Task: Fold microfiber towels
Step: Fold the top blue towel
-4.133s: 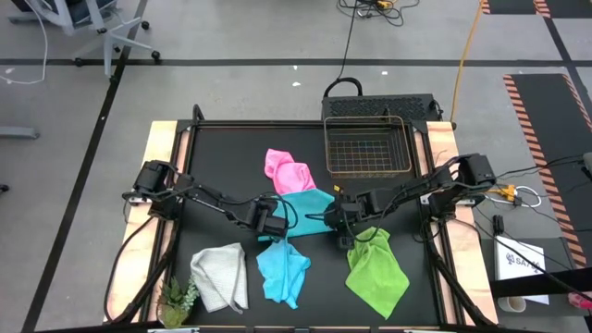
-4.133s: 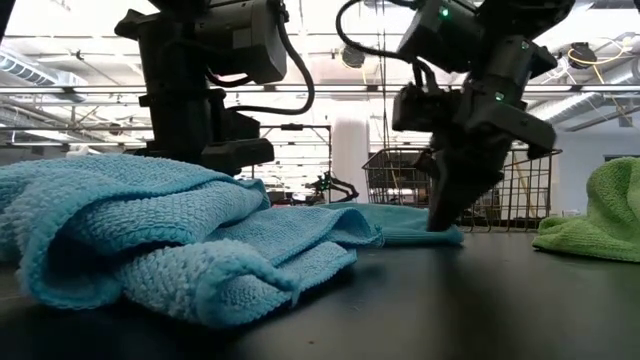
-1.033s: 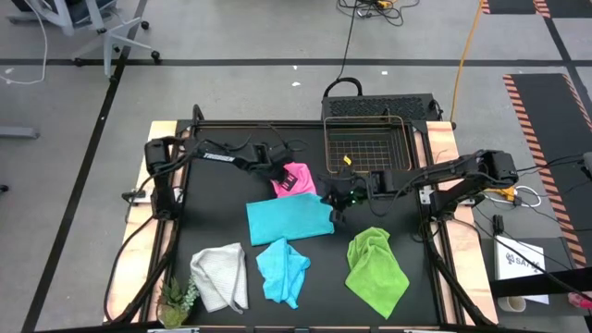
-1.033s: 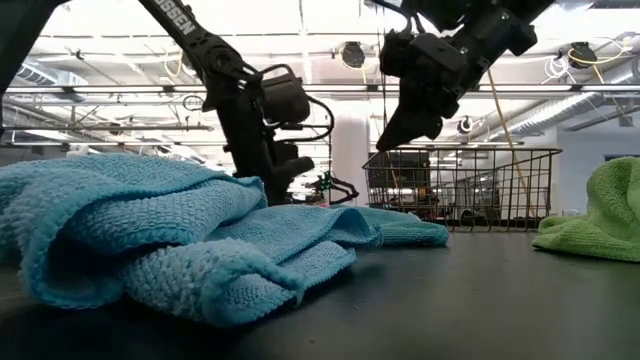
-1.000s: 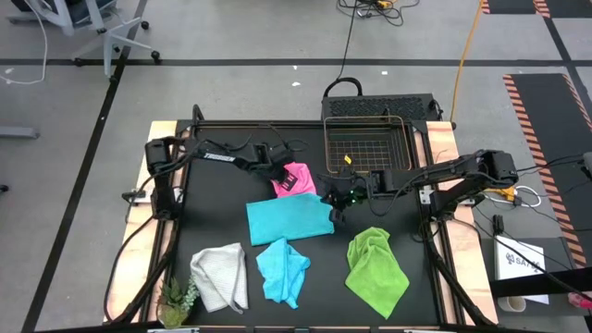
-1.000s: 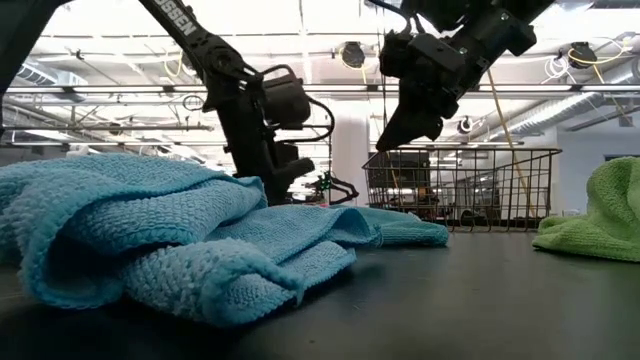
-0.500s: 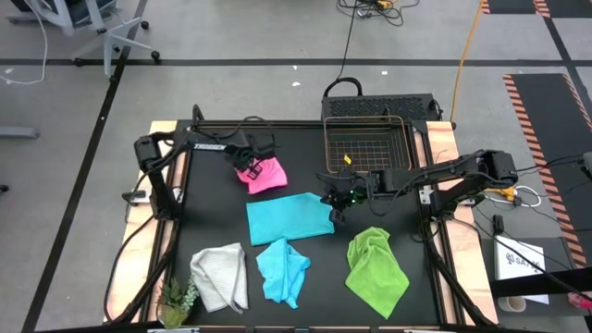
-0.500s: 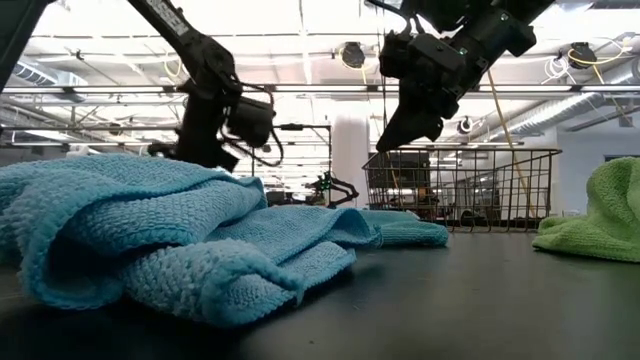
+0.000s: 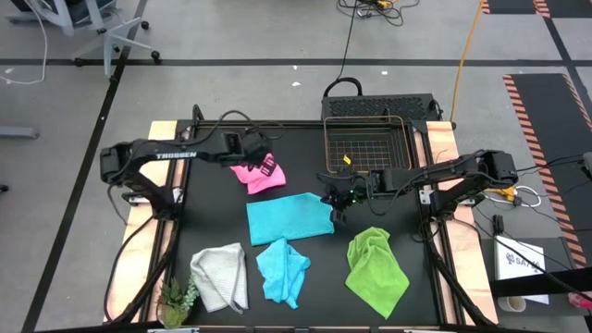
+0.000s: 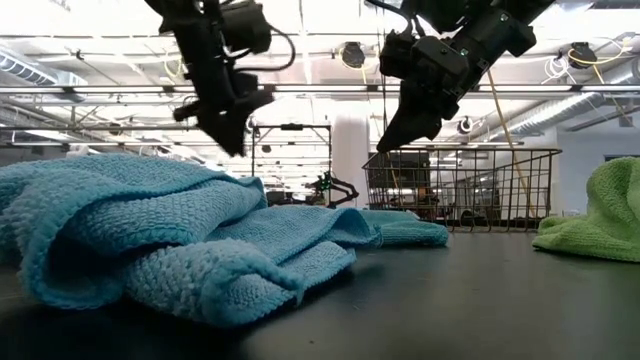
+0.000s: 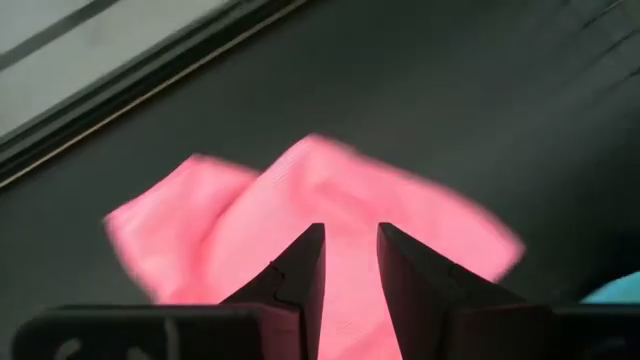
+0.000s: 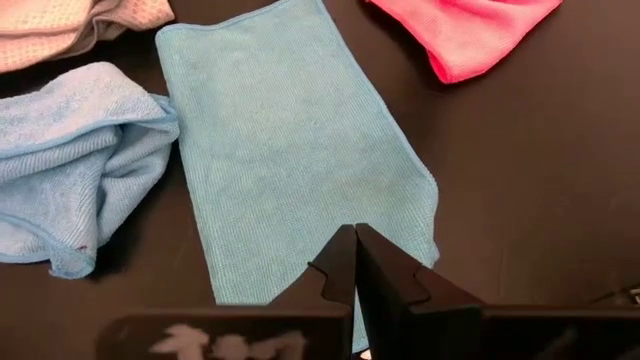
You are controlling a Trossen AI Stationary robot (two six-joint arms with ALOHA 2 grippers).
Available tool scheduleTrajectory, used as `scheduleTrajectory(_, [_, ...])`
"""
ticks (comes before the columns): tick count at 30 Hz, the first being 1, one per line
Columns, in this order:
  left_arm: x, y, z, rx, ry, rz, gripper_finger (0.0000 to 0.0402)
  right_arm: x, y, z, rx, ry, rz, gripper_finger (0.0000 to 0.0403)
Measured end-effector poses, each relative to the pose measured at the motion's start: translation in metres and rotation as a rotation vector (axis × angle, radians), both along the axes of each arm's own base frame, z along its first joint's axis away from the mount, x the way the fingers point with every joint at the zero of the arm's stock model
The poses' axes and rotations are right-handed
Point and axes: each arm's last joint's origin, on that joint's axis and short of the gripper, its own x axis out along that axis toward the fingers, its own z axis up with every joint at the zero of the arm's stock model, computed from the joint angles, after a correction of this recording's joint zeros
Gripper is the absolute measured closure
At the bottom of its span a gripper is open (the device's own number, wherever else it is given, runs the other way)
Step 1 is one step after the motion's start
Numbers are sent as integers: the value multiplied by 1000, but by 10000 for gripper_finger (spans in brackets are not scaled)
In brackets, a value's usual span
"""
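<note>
On the black table, towels; grey floor around.

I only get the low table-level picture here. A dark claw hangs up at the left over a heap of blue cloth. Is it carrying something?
Observer: No, the left gripper is empty above a pink towel.
Operator: And the other claw?
Observer: The right gripper is shut and empty, by the edge of a flattened blue towel.
Operator: Anything behind that blue heap?
Observer: A white-grey towel lies left of it.
</note>
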Motion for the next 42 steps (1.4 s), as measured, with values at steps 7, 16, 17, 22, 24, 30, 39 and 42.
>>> scheduleTrajectory(7, [24,1,-23,-17,-60,33,305,1,0,1,9,-11,-9,403])
scheduleTrajectory(16, [41,6,-82,-101,98,35,305,1,0,2,27,-23,-26,403])
scheduleTrajectory(17, [41,6,-88,-110,128,37,305,2,0,2,27,-26,-26,403])
scheduleTrajectory(22, [30,11,-108,-150,319,62,305,2,1,2,46,-26,-41,403])
scheduleTrajectory(24, [20,14,-109,-141,418,70,305,2,2,2,49,-26,-42,403])
scheduleTrajectory(30, [-4,25,-92,-98,550,109,305,1,3,2,49,-24,-36,403])
scheduleTrajectory(39, [-9,2,-31,-102,252,80,305,1,3,1,22,-21,-11,403])
scheduleTrajectory(42, [-1,-22,-25,-93,193,31,305,1,3,1,16,-21,-8,403])
